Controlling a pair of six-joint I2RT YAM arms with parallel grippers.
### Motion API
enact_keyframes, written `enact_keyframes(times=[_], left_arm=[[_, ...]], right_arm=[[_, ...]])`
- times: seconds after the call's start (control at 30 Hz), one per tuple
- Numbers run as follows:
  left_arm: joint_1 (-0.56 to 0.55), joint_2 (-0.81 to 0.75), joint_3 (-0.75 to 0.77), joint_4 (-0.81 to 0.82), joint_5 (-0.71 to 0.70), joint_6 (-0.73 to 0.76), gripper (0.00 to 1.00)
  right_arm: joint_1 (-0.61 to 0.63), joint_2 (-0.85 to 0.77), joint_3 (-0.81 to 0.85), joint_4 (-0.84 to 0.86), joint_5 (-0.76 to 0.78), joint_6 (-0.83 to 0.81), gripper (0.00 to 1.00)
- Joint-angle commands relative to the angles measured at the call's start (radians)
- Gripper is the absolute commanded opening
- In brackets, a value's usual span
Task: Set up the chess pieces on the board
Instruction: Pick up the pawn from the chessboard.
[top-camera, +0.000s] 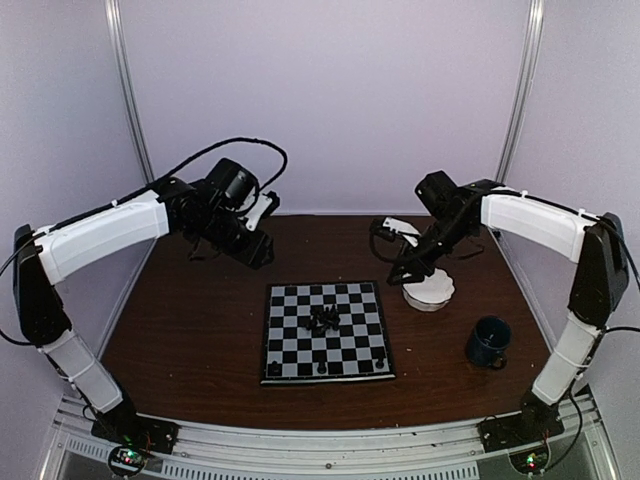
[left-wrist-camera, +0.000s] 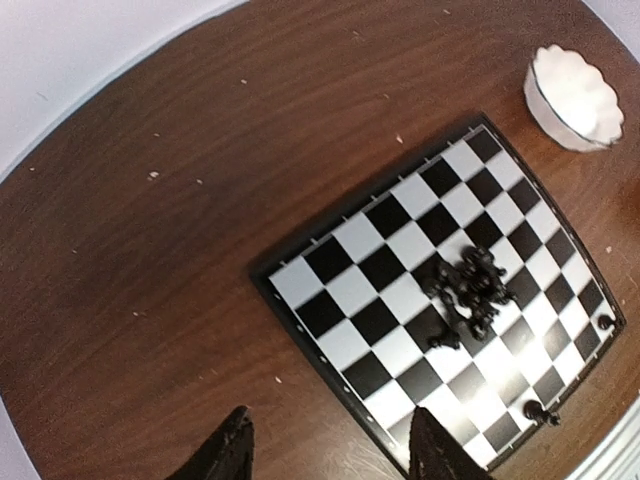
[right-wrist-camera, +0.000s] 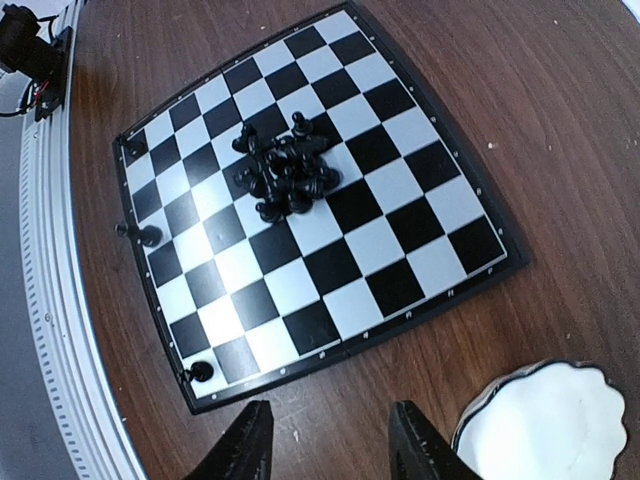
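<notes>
Flat black-and-pale checked chessboard (top-camera: 300, 300) on a brown wooden table (top-camera: 180, 330). Small glossy black chess pieces (right-wrist-camera: 285, 170) lie heaped at its centre, a few singly along its near edge. Left gripper (left-wrist-camera: 330, 455), off the far-left corner, and right gripper (right-wrist-camera: 325, 445), off the far-right corner by a white scalloped bowl (right-wrist-camera: 545, 425), both gape empty.

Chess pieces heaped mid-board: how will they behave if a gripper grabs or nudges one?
Probably light and easily scattered: the chess pieces are tiny, each smaller than a square of the board, and they are heaped touching, so nudging one likely shifts its neighbours. Their glossy dark surface suggests hard plastic: stiff, but maybe slippery in a pinch.
</notes>
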Motion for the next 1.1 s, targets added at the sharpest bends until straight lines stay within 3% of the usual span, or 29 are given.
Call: enact_keyframes(times=[0.0,0.2,0.37,0.53,1.07], left_arm=[[0.115,0.058,0.059,0.121,0.061,0.075,0.53],[0.276,0.051,-0.11,0.336,0.266,-0.052,0.48],[0.293,0.005,-0.175,0.35,0.181,-0.018,0.48],[0.303,-0.036,-0.179,0.354,0.185,-0.022,0.49],[0.319,-0.045,-0.179,0.35,0.211,-0.039,0.49]], right_arm=[[0.098,0.113,0.152,-0.04,0.109,0.014,0.41],[0.21,0.339,0.381,-0.085,0.198,0.037,0.38],[0.277,0.53,0.595,-0.114,0.256,0.071,0.36],[0.304,0.677,0.768,-0.161,0.268,0.1,0.36],[0.334,0.743,0.785,-0.162,0.225,0.101,0.42]])
